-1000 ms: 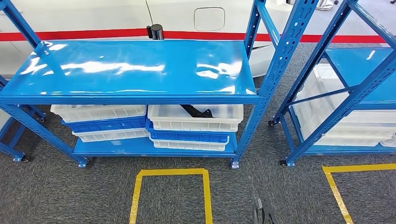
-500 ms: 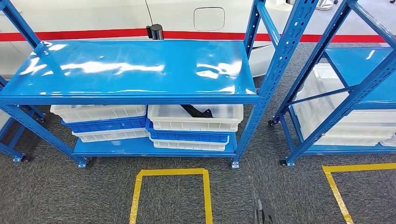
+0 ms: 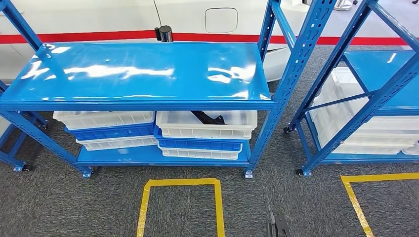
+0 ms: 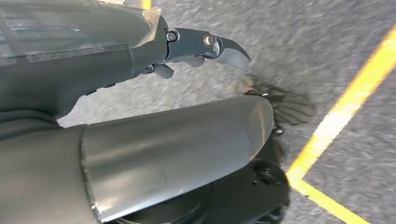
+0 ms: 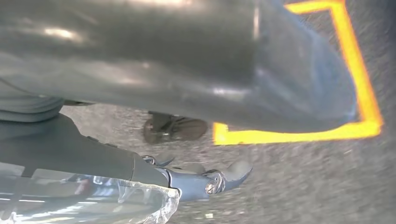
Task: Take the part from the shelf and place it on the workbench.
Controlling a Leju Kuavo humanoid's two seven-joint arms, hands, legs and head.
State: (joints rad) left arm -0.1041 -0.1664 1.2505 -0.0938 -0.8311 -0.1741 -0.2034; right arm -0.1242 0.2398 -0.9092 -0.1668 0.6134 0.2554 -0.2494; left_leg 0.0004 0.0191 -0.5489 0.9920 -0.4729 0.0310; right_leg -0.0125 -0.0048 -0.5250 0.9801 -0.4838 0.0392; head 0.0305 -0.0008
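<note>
**Head view: part sits in its bin on the shelf**

Nearest me, my right hand and left hand hang over carpet, fingers apart, holding nothing. Beyond the yellow floor square stands the blue shelf; under its top board, a white bin holds the dark part (workbench unseen). I judge reaching in comes next.

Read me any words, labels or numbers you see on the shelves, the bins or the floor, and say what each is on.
None: no readable text in any view.
Blue shelf: bare, only glare.
White bins and blue bins: unlabelled.
Yellow floor tape: plain outline.
White panel with a red stripe: unlettered.
</note>
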